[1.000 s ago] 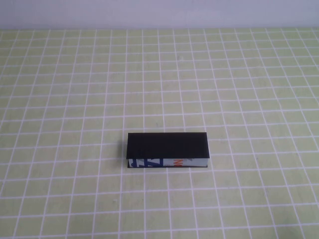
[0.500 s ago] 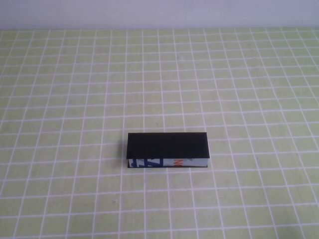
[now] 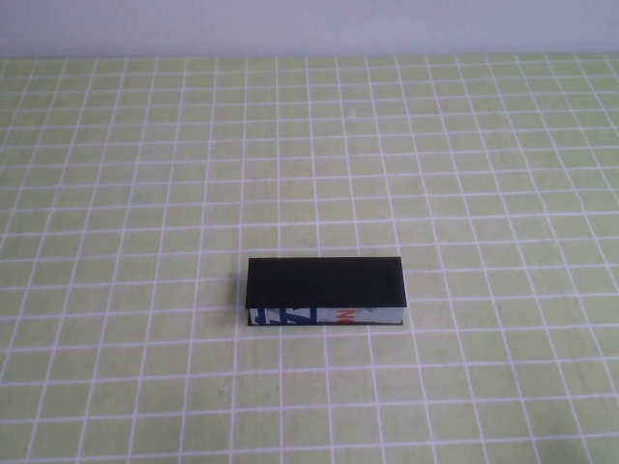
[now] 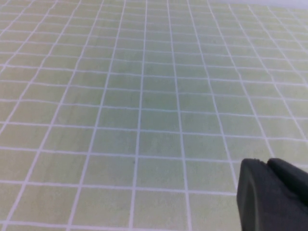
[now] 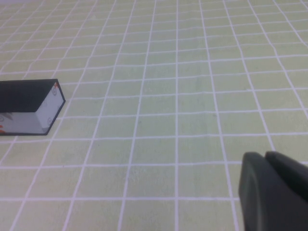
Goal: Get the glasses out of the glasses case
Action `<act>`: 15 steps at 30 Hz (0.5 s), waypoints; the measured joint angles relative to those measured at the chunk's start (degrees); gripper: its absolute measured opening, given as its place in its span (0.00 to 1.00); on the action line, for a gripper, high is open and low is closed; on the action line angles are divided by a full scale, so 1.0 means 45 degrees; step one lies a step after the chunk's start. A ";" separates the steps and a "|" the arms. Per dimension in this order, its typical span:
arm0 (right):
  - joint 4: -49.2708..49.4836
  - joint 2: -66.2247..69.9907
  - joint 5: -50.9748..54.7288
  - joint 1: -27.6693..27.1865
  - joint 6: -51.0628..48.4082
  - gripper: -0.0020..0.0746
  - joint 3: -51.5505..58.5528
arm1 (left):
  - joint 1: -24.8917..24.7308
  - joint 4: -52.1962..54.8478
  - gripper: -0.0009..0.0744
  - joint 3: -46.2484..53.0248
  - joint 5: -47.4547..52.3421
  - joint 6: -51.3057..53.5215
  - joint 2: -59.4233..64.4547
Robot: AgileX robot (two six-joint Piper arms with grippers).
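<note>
The glasses case (image 3: 324,285) lies in the middle of the table with its flat black lid up and its white front side, printed in blue and orange, facing me. Its end also shows in the right wrist view (image 5: 29,103). The glasses are hidden; none show in any view. Neither arm shows in the high view. My left gripper (image 4: 266,161) is shut and empty over bare cloth, with no case in its view. My right gripper (image 5: 264,155) is shut and empty, well to the right of the case and apart from it.
A green cloth with a white grid (image 3: 145,145) covers the table. A pale wall (image 3: 309,24) runs along the far edge. Nothing else stands on the cloth in these views.
</note>
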 joint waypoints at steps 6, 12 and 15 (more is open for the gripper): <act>0.0000 0.0000 0.0000 0.0000 0.0000 0.00 0.0000 | 0.0000 -0.3604 0.01 0.0023 -0.1483 0.0000 0.0000; 0.0000 0.0000 0.0000 0.0000 0.0000 0.00 0.0000 | 0.0000 -0.7228 0.01 0.0023 -0.2930 0.0000 0.0000; 0.0000 0.0000 0.0000 0.0000 0.0000 0.00 0.0000 | 0.0000 -0.7684 0.01 -0.0202 -0.2072 0.0000 0.0090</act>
